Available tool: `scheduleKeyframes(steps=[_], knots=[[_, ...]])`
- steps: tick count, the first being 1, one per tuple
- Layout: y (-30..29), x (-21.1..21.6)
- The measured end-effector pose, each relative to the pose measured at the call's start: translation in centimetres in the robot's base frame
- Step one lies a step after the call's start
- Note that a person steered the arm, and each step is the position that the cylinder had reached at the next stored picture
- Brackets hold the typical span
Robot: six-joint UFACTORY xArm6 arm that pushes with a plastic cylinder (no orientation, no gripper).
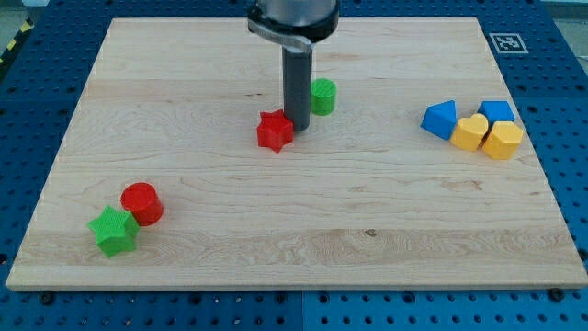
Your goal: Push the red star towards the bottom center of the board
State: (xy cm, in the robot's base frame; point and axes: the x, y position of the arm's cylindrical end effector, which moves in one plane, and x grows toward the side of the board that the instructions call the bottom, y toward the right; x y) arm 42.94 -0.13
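Observation:
The red star [274, 131] lies on the wooden board [294, 211], a little above the board's middle and slightly to the view's left. My tip [299, 126] is at the star's upper right edge, touching or nearly touching it. A green cylinder [322, 96] stands just to the upper right of the rod.
A red cylinder [142, 203] and a green star [114, 230] sit together at the lower left. At the right stand a blue block [440, 119], a second blue block [497, 112], a yellow heart [470, 132] and a yellow block [503, 140].

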Motion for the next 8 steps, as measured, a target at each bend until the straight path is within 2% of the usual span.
scheduleKeyframes(steps=[1,2,3,4,6,8], knots=[[-0.1,0.5],[-1.2,-2.1],[-3.0,-2.1],[-3.6,0.9],[-4.2,1.8],[3.1,2.8]])
